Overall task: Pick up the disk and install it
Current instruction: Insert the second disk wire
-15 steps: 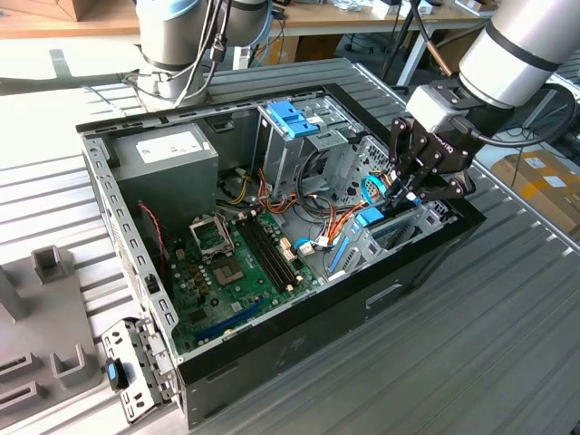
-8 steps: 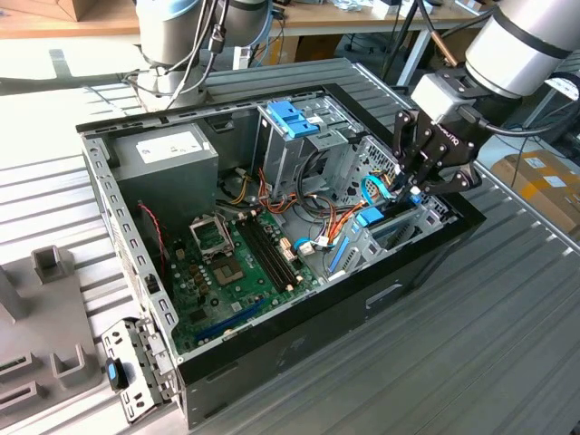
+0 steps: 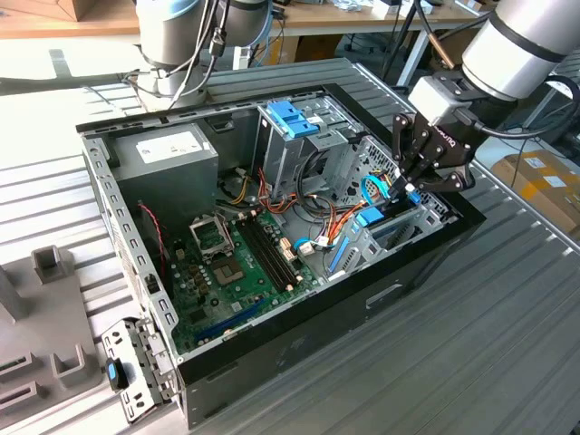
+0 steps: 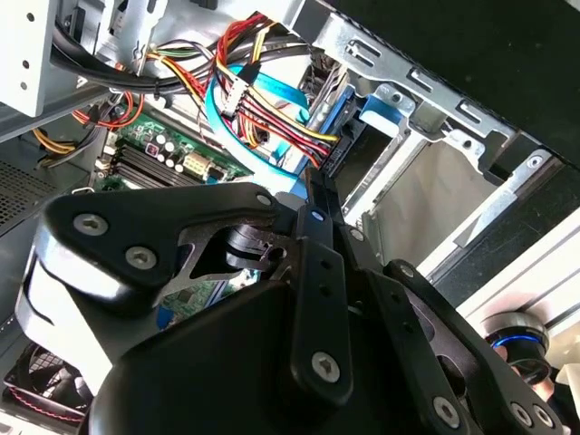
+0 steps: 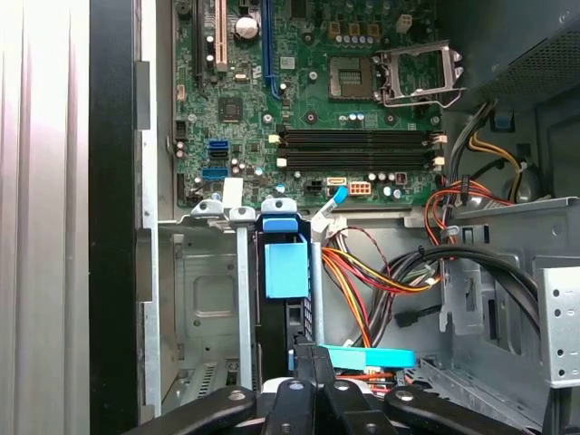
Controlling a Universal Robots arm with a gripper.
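**A workshop of ribbed metal and wooden benches**

In the exterior view we see a ribbed grey metal table (image 3: 471, 344) spreading under everything. Behind it we make out a wooden workbench (image 3: 82, 20) along the back, with black stand legs (image 3: 410, 36) nearby. At the exterior view's right we spot cardboard boxes (image 3: 544, 181) on the floor. Bright, even light washes the table's pale left side.

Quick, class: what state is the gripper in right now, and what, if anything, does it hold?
Gripper: shut on the disk, which stands on edge in the drive bay of the computer case.
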